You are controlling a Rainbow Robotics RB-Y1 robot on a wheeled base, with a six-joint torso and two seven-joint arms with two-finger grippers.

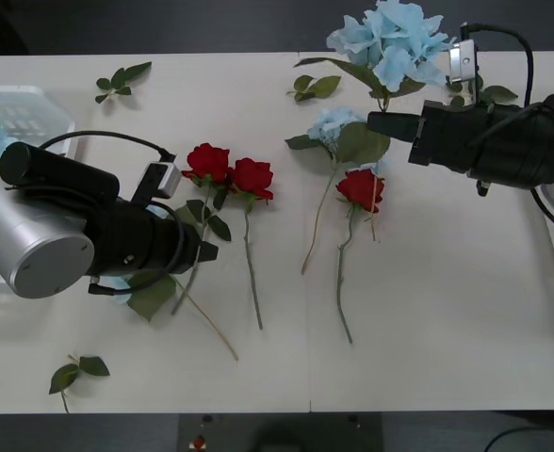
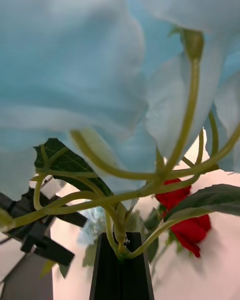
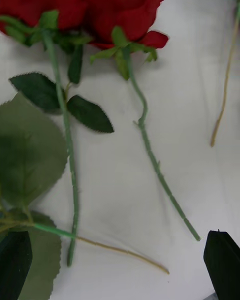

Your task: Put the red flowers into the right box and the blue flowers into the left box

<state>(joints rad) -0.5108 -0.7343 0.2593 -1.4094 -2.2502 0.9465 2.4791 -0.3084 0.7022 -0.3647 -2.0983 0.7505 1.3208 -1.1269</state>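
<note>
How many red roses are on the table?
3: two red roses side by side by the left gripper, one mid-table, right of them. More may be hidden.

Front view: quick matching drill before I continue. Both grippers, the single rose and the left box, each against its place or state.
Things:
1. right gripper
2. left gripper
3. lone red rose
4. left box

Places or states:
A. at the table's far left edge
B. shut on the big blue flower's stem
C. open, over the stems of the two red roses
D. lying between the arms, just below the small blue flower

Pairs: 1-B, 2-C, 3-D, 4-A
</note>
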